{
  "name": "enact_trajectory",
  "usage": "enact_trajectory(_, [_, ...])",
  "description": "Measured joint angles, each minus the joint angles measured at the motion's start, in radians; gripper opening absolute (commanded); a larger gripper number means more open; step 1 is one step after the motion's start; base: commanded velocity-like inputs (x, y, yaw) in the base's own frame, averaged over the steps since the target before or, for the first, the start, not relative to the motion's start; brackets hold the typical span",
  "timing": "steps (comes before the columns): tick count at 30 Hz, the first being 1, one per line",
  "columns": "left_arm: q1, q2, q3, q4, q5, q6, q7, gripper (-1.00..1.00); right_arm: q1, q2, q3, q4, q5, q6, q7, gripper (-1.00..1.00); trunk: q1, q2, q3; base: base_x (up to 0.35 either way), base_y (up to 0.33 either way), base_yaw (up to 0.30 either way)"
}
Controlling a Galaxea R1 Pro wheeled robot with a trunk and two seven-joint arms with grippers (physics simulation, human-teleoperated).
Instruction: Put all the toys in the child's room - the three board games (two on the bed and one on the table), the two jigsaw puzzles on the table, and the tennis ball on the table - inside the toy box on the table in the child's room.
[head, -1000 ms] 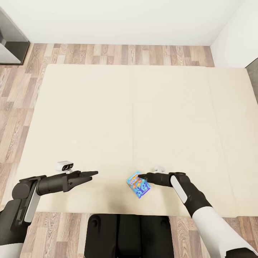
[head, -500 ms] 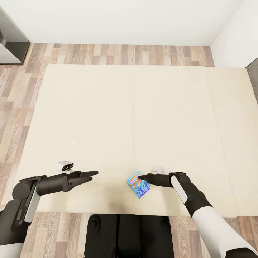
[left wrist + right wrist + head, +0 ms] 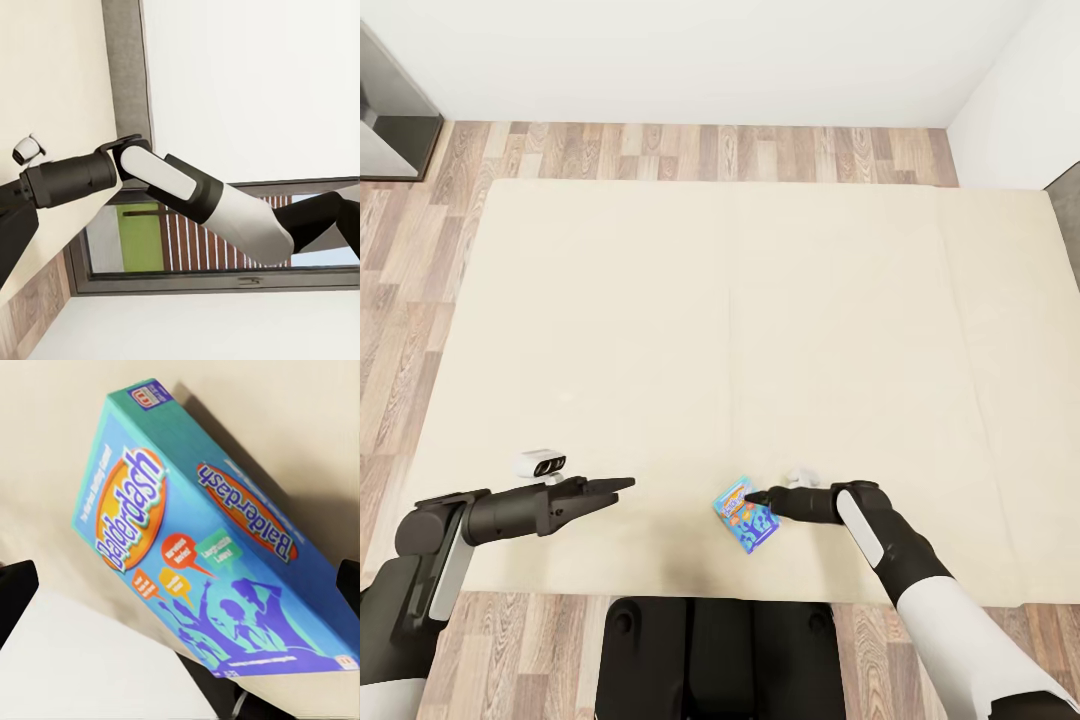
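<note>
The small blue Balderdash board game box [image 3: 746, 514] is lying flat near the front edge of the wide cream mattress [image 3: 760, 300]. The right gripper [image 3: 752, 496] has barely shifted since earlier, fingers parted around the box's edge. The left gripper [image 3: 622, 485] is staying beside it, fingers parted.

Blue board game box [image 3: 202, 555], close ahead of the right gripper [image 3: 750, 497], between its fingertips in the right wrist view. "Balderdash" reads in purple on an orange oval on the lid face. "Balderdash" again on a red oval along the side wall. Small speech-bubble captions and corner logo on the lid: too blurred to read.
</note>
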Motion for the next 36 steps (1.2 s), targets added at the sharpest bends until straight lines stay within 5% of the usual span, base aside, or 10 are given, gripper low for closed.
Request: enact_trajectory(36, [0.0,0.003,0.002,0.0,0.0,0.0,0.0,1.0,0.0,0.012,0.003,0.007,0.007,0.027,-0.003,1.0,0.0,0.0,0.0,0.0,0.0,0.0])
